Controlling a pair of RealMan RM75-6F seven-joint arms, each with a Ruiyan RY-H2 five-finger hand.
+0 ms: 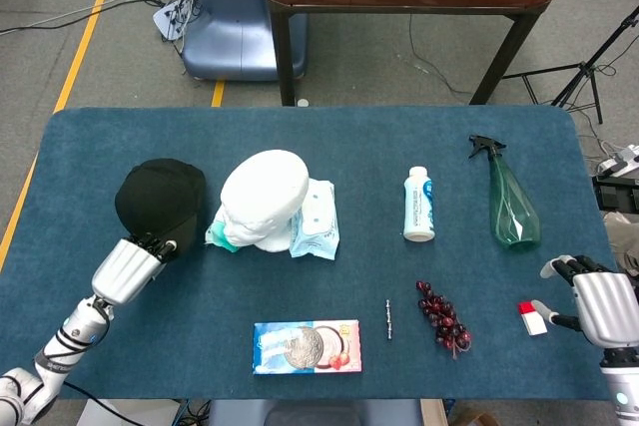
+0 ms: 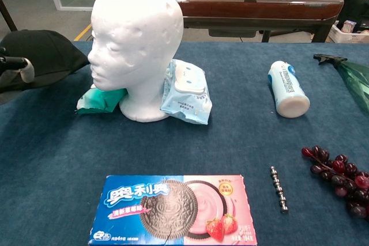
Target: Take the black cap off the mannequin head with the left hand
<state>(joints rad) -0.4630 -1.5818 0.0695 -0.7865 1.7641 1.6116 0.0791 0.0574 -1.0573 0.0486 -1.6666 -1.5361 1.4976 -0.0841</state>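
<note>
The white foam mannequin head (image 1: pixel 265 199) (image 2: pixel 137 44) stands bare on the blue table. The black cap (image 1: pixel 160 195) (image 2: pixel 43 56) lies on the cloth just left of it, crown up. My left hand (image 1: pixel 135 264) is at the cap's near edge, its fingers (image 2: pixel 17 66) still gripping the brim. At the table's right front corner my right hand (image 1: pixel 602 304) rests with fingers apart and nothing in it.
A wet-wipes pack (image 1: pixel 315 218) and a teal packet (image 2: pixel 98 99) lean against the mannequin's base. A white bottle (image 1: pixel 419 205), a green spray bottle (image 1: pixel 511 202), grapes (image 1: pixel 444 318), a metal rod (image 1: pixel 388 317), a biscuit box (image 1: pixel 307 346) and a small red-white block (image 1: pixel 532 317) lie around.
</note>
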